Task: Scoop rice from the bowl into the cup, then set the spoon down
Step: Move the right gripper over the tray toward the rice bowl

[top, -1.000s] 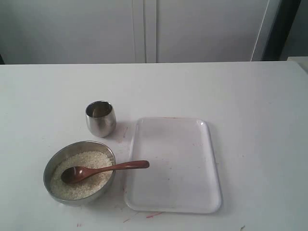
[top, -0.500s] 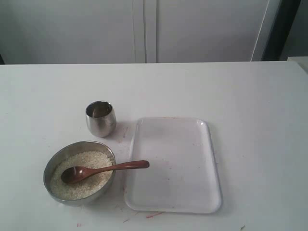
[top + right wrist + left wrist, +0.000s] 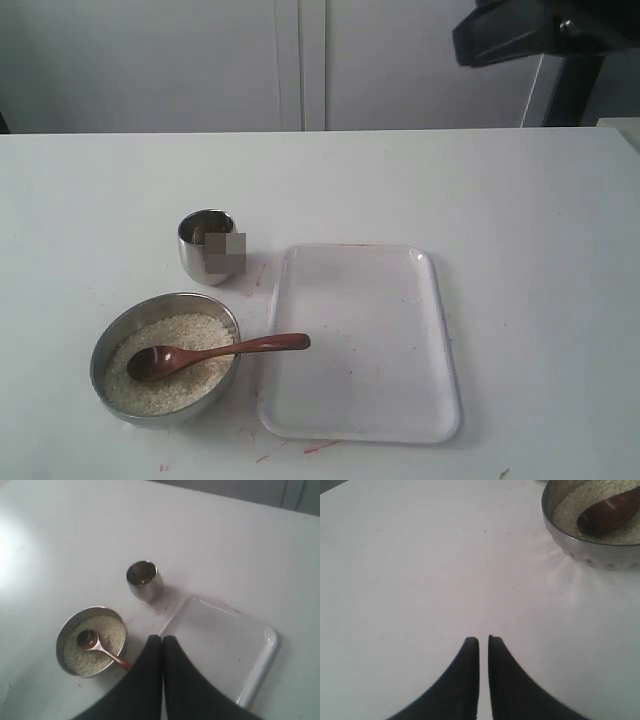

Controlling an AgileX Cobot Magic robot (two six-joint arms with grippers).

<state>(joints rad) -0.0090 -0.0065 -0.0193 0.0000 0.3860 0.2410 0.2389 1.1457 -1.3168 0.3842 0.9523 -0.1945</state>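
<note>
The steel bowl (image 3: 150, 414) sits at the front left of the white table, filled with rice (image 3: 165, 390). The wooden spoon (image 3: 215, 352) rests in it, oval end on the grains and handle over the rim toward the tray. The cup (image 3: 205, 245) stands upright just behind the bowl. My right gripper (image 3: 162, 638) is shut and empty, high above the table over the tray edge, with the bowl (image 3: 61, 635), spoon (image 3: 102, 649) and cup (image 3: 144, 580) below it. My left gripper (image 3: 483, 639) is slightly open and empty, low over bare table, apart from the bowl (image 3: 590, 555).
A clear rectangular plastic tray (image 3: 358, 400) lies to the right of the bowl, holding nothing. The right arm (image 3: 525, 30) shows as a dark shape at the top right of the exterior view. A wall of pale panels runs behind the table's far edge.
The right arm has come into the top right of the exterior view, where nothing showed before. Bowl, spoon, cup and tray have not moved.
</note>
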